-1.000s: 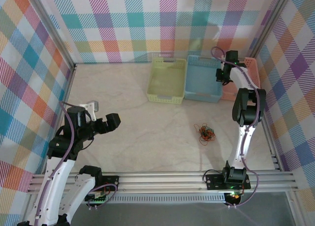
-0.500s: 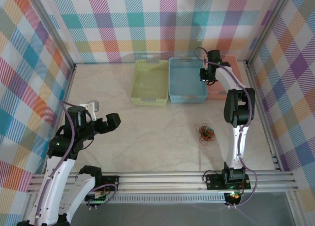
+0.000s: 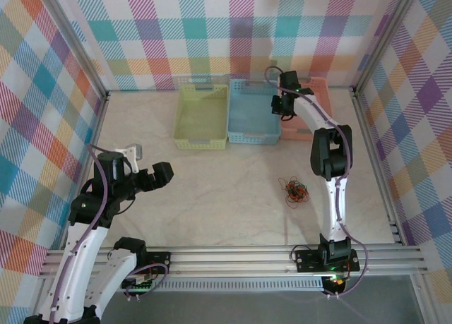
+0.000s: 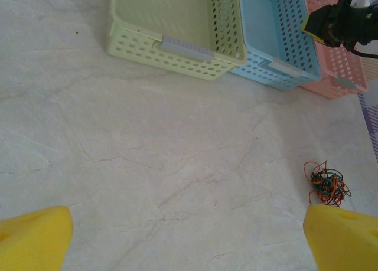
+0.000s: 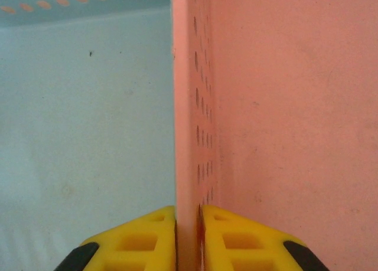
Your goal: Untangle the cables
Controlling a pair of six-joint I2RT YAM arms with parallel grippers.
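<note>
At the near left, the left gripper hangs above the table, jaws spread wide and holding nothing. Along the far wall stand a yellow-green basket, a blue basket and a pink basket. The right gripper is clenched on the pink basket's left wall. The cables lie bundled on the table, near right.

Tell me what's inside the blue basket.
Only bare floor shows in the blue basket; the right gripper, clamped on the pink basket, hides its far right corner from above.
</note>
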